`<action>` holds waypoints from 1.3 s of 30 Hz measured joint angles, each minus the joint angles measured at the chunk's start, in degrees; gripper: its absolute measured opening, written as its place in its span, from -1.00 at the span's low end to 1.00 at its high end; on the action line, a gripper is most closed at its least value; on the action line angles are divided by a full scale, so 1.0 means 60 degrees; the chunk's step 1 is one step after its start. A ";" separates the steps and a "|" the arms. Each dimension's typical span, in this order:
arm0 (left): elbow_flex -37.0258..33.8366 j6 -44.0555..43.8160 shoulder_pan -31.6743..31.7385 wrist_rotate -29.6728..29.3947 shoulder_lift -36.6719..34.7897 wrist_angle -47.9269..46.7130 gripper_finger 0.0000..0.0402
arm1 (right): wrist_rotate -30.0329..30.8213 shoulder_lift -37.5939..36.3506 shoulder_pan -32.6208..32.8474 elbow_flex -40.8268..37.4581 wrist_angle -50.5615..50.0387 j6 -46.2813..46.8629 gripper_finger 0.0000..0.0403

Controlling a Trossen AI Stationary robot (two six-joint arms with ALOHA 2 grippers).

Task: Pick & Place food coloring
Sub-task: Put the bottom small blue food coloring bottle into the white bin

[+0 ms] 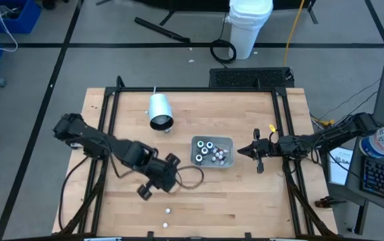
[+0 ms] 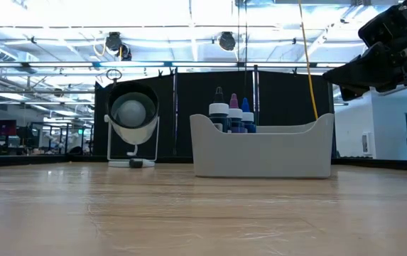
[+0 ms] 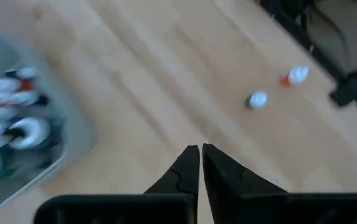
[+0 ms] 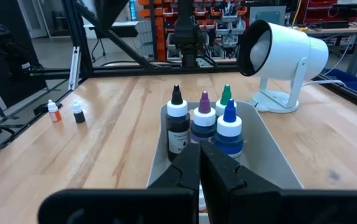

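Several food coloring bottles (image 1: 212, 152) stand upright in a grey tray (image 1: 226, 140) at mid-table; the right wrist view shows black, purple, green and blue tips (image 4: 203, 121). Two more small bottles (image 3: 257, 99) (image 3: 296, 76) stand on the bare wood near the table's near edge (image 1: 167, 211). My left gripper (image 3: 200, 149) hangs above the table, left of the tray (image 3: 72, 143), tilted down, shut, with nothing between its fingers. My right gripper (image 4: 200, 152) is level at the tray's right side, shut and empty.
A big white cylinder on a stand (image 1: 159, 110) lies at the far left of the tray. Black frame rails (image 1: 111, 107) run along the table's sides. A cable loop (image 1: 193, 177) hangs by my left gripper. Bare wood lies between the tray and the near edge.
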 joint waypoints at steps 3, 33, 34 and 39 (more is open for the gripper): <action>0.0000 -0.0688 -0.0483 -0.0040 0.0639 0.0710 -0.78 | -0.0004 0.0000 0.0002 0.0002 0.0016 0.0089 -1.00; 0.0007 -0.1820 -0.1918 0.0235 0.3621 0.2288 0.06 | -0.0051 0.0020 0.0004 0.0000 0.0024 0.0035 -1.00; 0.0007 -0.1808 -0.1909 0.0269 0.3633 0.2277 0.06 | -0.0051 0.0032 0.0001 0.0000 0.0012 0.0038 -1.00; 0.0007 -0.1873 -0.1902 0.0423 0.3671 0.2210 0.08 | -0.0051 0.0069 0.0004 0.0000 0.0055 0.0049 -1.00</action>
